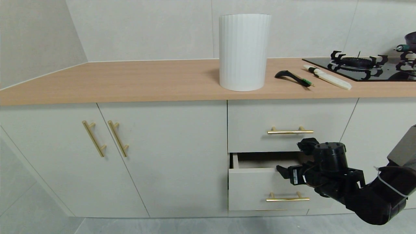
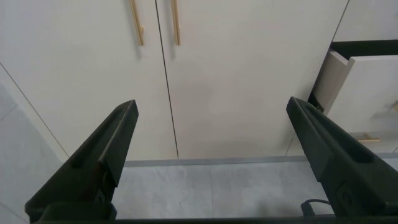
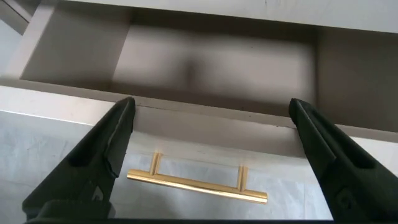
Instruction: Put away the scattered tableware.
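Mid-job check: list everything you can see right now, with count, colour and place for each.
countertop: one, wood-brown, along the wall above the cabinets
container: one, white, ribbed, upright on the countertop
black utensil: one, black with a green handle end, lying on the countertop beside the container
cream utensil: one, lying between the black utensil and the hob
hob: one, black, at the countertop's right end
cabinet doors: two, off-white, gold handles, shut
upper drawer: one, off-white, shut
lower drawer: one, off-white, partly open
left gripper: black, open, facing the cabinet doors
right gripper: black, open, at the lower drawer
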Tool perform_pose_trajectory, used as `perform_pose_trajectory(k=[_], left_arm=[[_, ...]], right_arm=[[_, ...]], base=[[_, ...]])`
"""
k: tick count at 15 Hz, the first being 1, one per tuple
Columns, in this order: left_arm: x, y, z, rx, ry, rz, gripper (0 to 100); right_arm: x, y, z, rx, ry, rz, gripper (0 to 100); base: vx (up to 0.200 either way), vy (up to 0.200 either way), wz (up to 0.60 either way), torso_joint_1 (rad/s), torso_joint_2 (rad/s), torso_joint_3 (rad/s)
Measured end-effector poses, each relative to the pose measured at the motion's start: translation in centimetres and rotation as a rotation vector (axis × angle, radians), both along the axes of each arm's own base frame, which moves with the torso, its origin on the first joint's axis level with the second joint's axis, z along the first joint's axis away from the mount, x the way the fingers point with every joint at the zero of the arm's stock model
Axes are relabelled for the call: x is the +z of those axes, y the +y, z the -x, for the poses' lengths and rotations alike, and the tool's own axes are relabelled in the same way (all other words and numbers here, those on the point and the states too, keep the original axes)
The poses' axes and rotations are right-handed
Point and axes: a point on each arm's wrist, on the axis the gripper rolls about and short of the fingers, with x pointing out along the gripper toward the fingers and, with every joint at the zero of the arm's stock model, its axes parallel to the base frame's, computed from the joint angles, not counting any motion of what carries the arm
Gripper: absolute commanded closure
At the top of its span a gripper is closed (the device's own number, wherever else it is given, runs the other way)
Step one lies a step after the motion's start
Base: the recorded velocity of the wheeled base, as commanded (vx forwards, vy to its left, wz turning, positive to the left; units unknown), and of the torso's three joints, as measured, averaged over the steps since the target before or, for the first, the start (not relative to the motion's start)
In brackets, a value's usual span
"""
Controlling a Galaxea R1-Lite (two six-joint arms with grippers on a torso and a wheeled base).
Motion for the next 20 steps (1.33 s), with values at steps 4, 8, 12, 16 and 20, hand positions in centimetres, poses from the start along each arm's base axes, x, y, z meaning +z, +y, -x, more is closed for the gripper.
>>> perform_pose_trajectory(k=[4, 8, 12, 16, 20], left_arm=[[0.0, 0.0, 0.0, 0.000, 0.000, 0.000, 0], [0.0, 0.0, 0.0, 0.000, 0.000, 0.000, 0], [0.0, 0.0, 0.0, 0.000, 0.000, 0.000, 0], [0.0, 0.0, 0.0, 0.000, 0.000, 0.000, 0], [0.0, 0.0, 0.0, 0.000, 0.000, 0.000, 0]], right_arm=[[-0.4, 0.0, 0.0, 0.000, 0.015, 0.004, 0], [0.0, 0.1, -0.5, -0.052, -0.030, -0.016, 0], [-0.4, 0.2, -1.2, -0.067, -0.040, -0.020, 0], [-1.3, 0.3, -1.4, -0.065, -0.016, -0.006, 0], [-1.7, 0.1, -0.9, -0.057, 0.046, 0.014, 0]], base=[[0.000, 0.000, 0.00, 0.000, 0.00, 0.000], [0.000, 0.000, 0.00, 0.000, 0.00, 0.000], [0.000, 0.000, 0.00, 0.000, 0.00, 0.000], [0.000, 0.000, 0.00, 0.000, 0.00, 0.000], [0.000, 0.000, 0.00, 0.000, 0.00, 0.000]])
